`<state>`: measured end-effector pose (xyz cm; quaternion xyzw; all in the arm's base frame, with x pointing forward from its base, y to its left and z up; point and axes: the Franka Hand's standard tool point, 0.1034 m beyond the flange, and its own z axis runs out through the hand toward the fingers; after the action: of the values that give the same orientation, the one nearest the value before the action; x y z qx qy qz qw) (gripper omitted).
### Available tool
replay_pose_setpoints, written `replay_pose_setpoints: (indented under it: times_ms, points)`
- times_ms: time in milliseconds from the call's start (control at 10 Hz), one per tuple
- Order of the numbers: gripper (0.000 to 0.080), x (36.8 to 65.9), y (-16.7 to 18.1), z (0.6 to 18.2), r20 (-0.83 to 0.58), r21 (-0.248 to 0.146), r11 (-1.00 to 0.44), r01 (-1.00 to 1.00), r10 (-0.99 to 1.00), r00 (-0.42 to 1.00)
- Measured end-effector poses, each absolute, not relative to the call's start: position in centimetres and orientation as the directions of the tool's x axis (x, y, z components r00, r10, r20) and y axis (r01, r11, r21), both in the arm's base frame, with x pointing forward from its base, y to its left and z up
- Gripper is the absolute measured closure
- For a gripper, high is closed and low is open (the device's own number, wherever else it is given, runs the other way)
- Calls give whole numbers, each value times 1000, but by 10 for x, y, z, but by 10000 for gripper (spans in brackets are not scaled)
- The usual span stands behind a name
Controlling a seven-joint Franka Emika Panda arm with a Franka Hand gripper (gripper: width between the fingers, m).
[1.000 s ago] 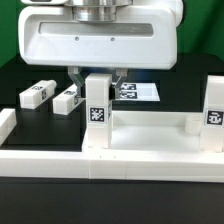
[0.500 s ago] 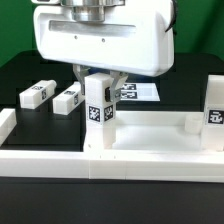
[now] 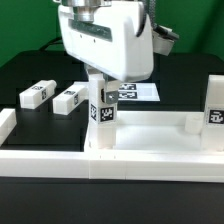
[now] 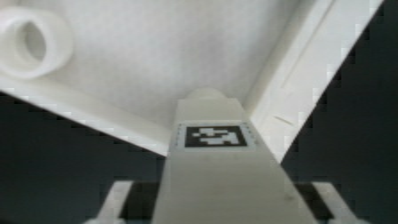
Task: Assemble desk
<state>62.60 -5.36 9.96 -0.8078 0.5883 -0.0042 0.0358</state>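
tool [image 3: 103,90]: clamped on leg block [image 3: 100,110]
leg block: upright, in tray [image 3: 150,128] corner
spare legs [image 3: 35,94]: two lying flat, exterior view's left

gripper [image 3: 100,84] swivelled round, leg block [image 3: 100,100] in its grip turned with it, tag face [image 3: 103,113] now angled

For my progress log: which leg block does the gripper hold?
The upright leg block between the gripper's fingers; two lie flat, one stands alone at the exterior view's right.
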Motion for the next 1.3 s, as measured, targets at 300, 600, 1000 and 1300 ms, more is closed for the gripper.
replay_pose_setpoints:
  times_ms: [300,600,1000,1300]
  points:
    - [433,626,-53,99,-34,-64,-334,-940,-941,337]
    - [168,626,-54,99,-23,-68,-483,-873,-874,485]
    - [151,626,-54,99,-4,-71,-690,-720,-722,692]
    - [150,626,-56,100,22,-49,-865,-499,-500,866]
